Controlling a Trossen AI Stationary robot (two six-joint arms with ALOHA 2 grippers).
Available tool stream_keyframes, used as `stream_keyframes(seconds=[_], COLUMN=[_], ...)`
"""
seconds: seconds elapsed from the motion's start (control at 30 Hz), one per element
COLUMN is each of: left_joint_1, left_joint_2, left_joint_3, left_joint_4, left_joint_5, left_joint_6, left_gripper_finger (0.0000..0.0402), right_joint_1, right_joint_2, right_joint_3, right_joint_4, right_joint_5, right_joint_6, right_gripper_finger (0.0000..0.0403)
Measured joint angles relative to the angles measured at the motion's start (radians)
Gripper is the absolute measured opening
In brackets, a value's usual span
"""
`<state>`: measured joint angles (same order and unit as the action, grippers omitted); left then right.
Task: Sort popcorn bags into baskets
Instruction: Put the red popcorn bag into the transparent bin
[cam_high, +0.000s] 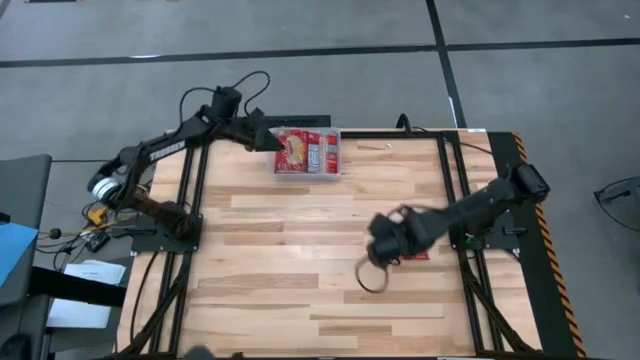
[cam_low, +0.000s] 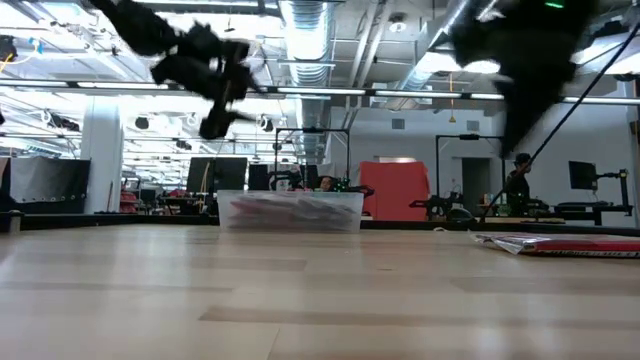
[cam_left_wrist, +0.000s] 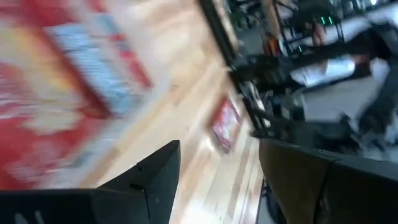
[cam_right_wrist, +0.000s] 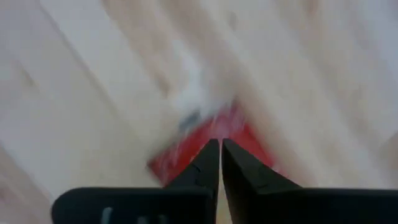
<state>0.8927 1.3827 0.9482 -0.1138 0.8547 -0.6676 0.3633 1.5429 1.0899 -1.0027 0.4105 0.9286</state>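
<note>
The clear basket (cam_high: 307, 152) stands near the table's far edge and holds several red popcorn bags (cam_high: 300, 150); in the low view the basket (cam_low: 290, 210) shows across the table. My left gripper (cam_left_wrist: 217, 162) is open and hangs above the basket's left end (cam_high: 268, 140), high off the table (cam_low: 215, 80). One red bag (cam_high: 417, 256) lies flat on the table's right side (cam_low: 560, 243). My right gripper (cam_right_wrist: 221, 144) is shut and hovers above that bag (cam_high: 383, 250); the bag (cam_right_wrist: 186, 155) shows blurred beyond its fingertips.
A dark cable loop (cam_high: 372, 276) hangs below my right arm over the table's middle. Black frame rails (cam_high: 455, 190) run along both sides of the wooden table. Bare wood (cam_high: 290, 250) spreads across the table's middle and near half.
</note>
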Motion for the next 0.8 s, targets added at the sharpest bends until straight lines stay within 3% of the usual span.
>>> stream_keyframes(seconds=[0.23,0.37,0.6,0.8], left_joint_1=[-0.309,-0.419,-0.508,-0.528], left_joint_2=[-0.102,-0.058,0.029,0.045], left_joint_3=[0.000,0.000,0.000,0.000], left_joint_4=[0.015,0.037,0.035,0.016], left_joint_5=[-0.296,-0.338,-0.337,-0.361], left_joint_6=[0.068,0.070,0.065,0.073], left_gripper_finger=[0.0206,0.0206,0.0206,0.0206], right_joint_1=[0.150,0.172,0.150,0.065], right_joint_2=[0.000,-0.001,-0.002,-0.002], right_joint_3=[-0.168,-0.234,-0.349,-0.373], right_joint_4=[0.037,0.060,0.266,0.471], right_joint_5=[-0.023,-0.031,-0.048,-0.037], right_joint_6=[0.386,0.482,0.470,0.256], right_gripper_finger=[0.0008,0.0015,0.0019,0.0013])
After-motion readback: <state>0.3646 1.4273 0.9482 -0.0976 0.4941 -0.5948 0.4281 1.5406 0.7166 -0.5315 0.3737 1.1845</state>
